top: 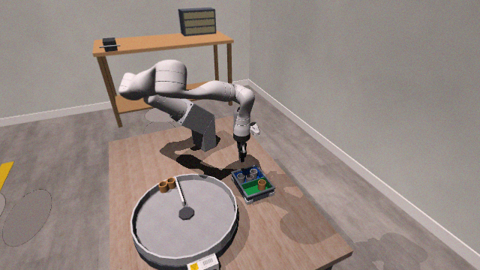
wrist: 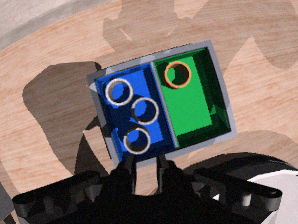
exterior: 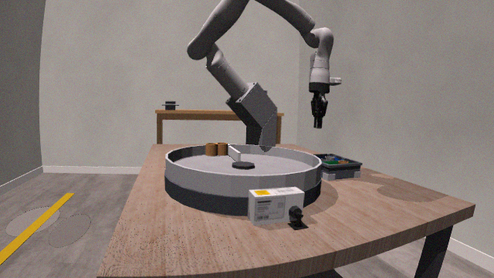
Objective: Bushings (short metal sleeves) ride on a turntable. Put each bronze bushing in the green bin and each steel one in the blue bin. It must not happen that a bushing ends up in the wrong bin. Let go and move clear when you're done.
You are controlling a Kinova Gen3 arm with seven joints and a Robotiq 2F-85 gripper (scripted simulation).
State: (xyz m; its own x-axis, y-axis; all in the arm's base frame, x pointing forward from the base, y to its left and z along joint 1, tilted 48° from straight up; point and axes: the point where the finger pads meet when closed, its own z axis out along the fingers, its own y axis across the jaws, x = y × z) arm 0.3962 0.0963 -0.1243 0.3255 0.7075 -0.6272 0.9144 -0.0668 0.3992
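Two bronze bushings, short tan sleeves standing upright and touching each other, sit at the turntable's rim beside the white divider bar. A third bronze bushing stands in the green bin, and three steel bushings, grey rings seen from above, stand in the blue bin. The gripper hangs well above the bins, its fingers nearly together and holding nothing.

Two bushings ride the turntable; bins sit beside it.
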